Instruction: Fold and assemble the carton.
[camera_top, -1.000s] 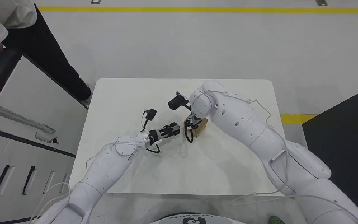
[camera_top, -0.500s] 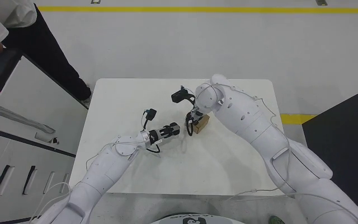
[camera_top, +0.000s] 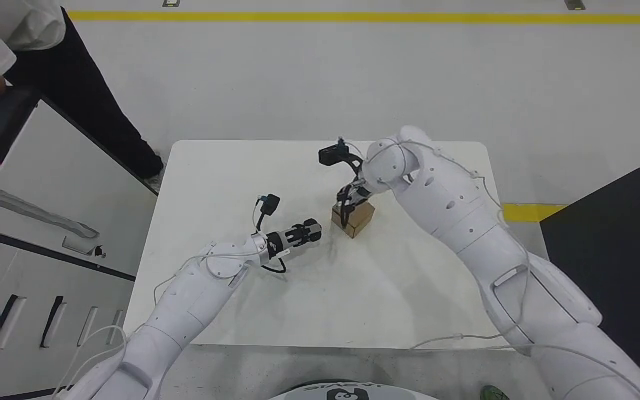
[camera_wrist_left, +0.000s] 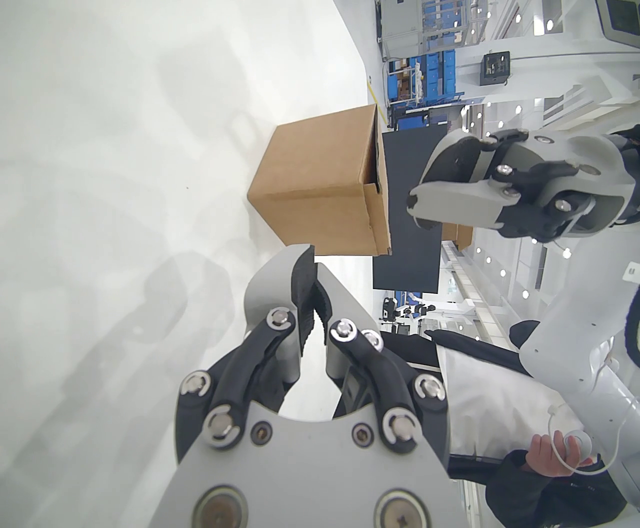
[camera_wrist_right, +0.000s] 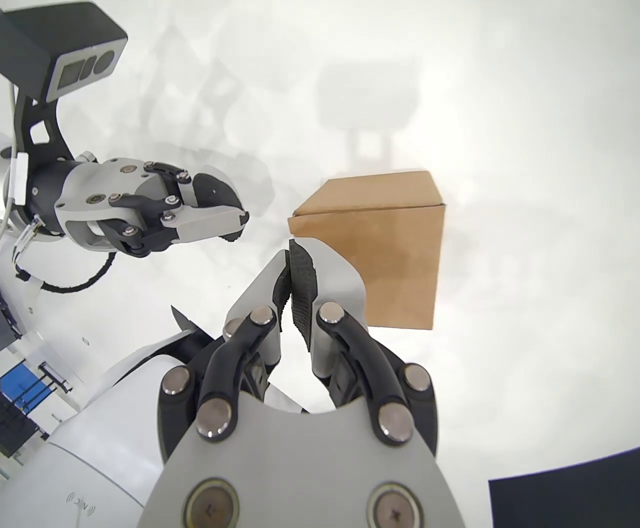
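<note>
Both of my pincers are closed on nothing, pads pressed together. The left pincer (camera_wrist_left: 307, 270) lies low over the white surface (camera_top: 220, 180), near one side of the small brown cardboard carton (camera_wrist_left: 320, 185) but apart from it. The right pincer (camera_wrist_right: 297, 260) hangs just above the carton's top, also apart from it.

The carton stands upright around the middle of the surface, already squared into a cube. From my left wrist, one top seam looks slightly proud, with a thin slit along the tucked flap. I judge the step in hand to be seating that lid fully.

To do it well, I would keep the right pincer closed and use its blunt tip as a pusher. It should come straight down on the lid close to the gaping seam rather than at the centre, where the panel would only bow. A box this light will probably skate or tip under an off-centre push. So the left pincer should first rest against the side wall, low down, as a stop. Pressure should be gentle and even, since thin card creases easily and a crushed corner will not sit square.
</note>
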